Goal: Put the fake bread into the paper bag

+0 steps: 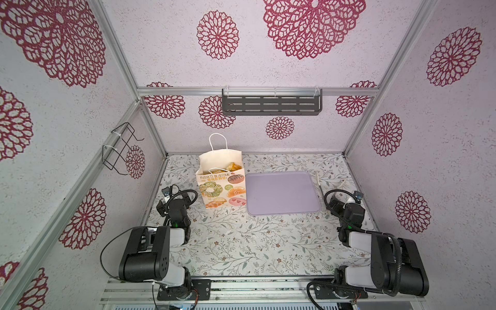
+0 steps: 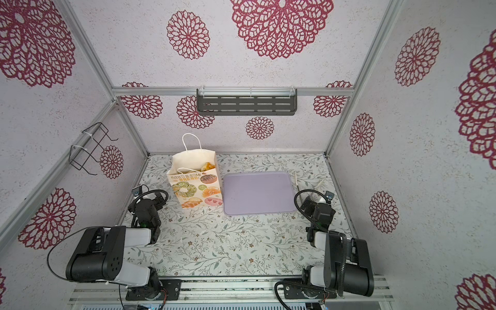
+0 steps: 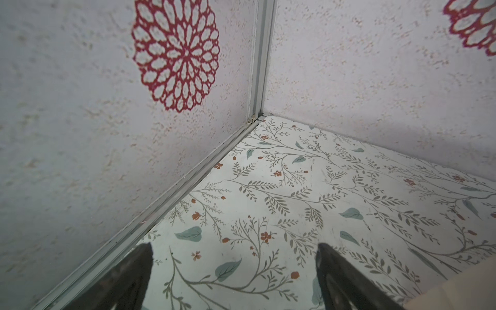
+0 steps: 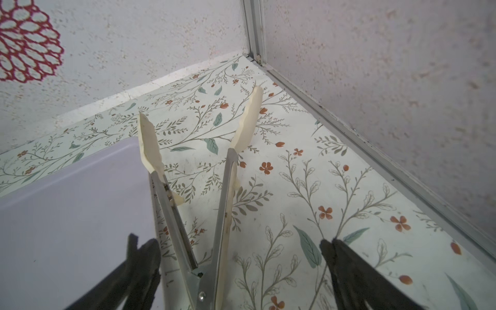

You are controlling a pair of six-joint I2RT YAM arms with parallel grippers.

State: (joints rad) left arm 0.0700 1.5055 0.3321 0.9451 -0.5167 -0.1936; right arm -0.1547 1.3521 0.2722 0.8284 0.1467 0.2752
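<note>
The paper bag (image 1: 221,188) (image 2: 196,188) stands upright and open on the left of the table, one cord handle raised behind it. Golden fake bread (image 1: 233,167) (image 2: 207,166) shows inside its mouth; how many pieces lie in there is hidden. My left gripper (image 3: 233,249) (image 1: 171,194) is open and empty, low over the table between the bag and the left wall. My right gripper (image 4: 236,241) (image 1: 346,198) is open too, right of the tray. The hinge end of metal tongs (image 4: 188,188) lies between its jaws, and neither finger presses on it.
A flat lilac tray (image 1: 281,193) (image 2: 257,193) lies bare beside the bag. The tongs (image 1: 318,179) have cream tips and point toward the back right corner. A grey shelf (image 1: 271,104) hangs on the back wall, a wire rack (image 1: 120,147) on the left wall.
</note>
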